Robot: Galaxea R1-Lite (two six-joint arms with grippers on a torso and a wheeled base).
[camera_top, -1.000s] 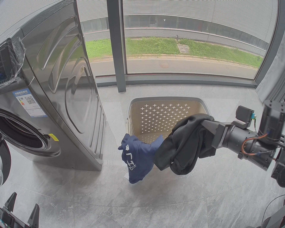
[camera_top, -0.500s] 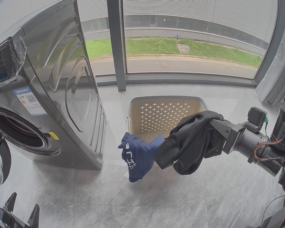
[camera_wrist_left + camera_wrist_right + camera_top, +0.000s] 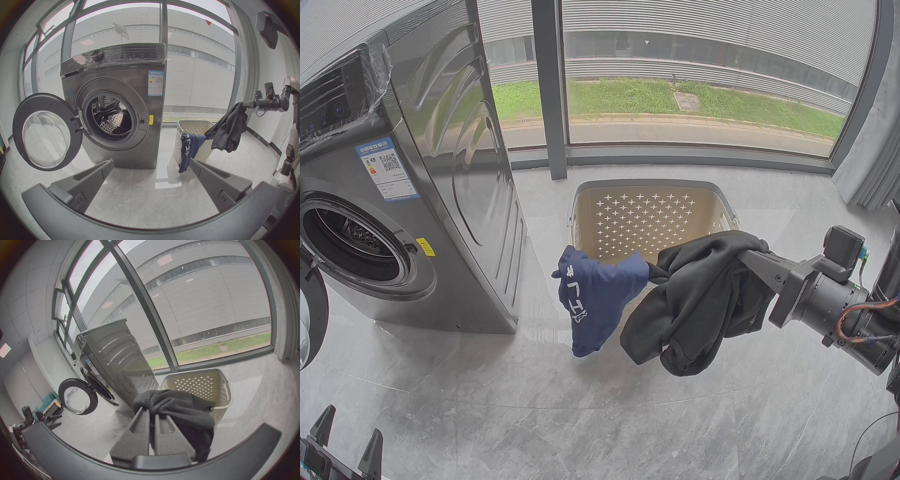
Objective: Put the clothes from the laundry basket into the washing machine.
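Observation:
My right gripper (image 3: 749,257) is shut on a black garment (image 3: 700,300), which hangs in the air just in front of the beige laundry basket (image 3: 650,186). In the right wrist view its fingers (image 3: 142,427) pinch the black cloth (image 3: 178,405). A blue garment (image 3: 594,303) drapes over the basket's near rim and touches the black one. The grey washing machine (image 3: 456,187) stands to the left, its round door (image 3: 47,131) swung open and the drum (image 3: 109,117) showing. My left gripper (image 3: 347,437) is low at the near left, open and holding nothing.
The basket stands on a grey tiled floor (image 3: 581,412) before a large window (image 3: 700,81). A curtain (image 3: 872,156) hangs at the far right. Open floor lies between the machine's front and the basket.
The head camera has shifted, so more of the machine's front shows. My right gripper keeps hold of the black garment, which now hangs a little farther out from the basket. The left gripper is unchanged.

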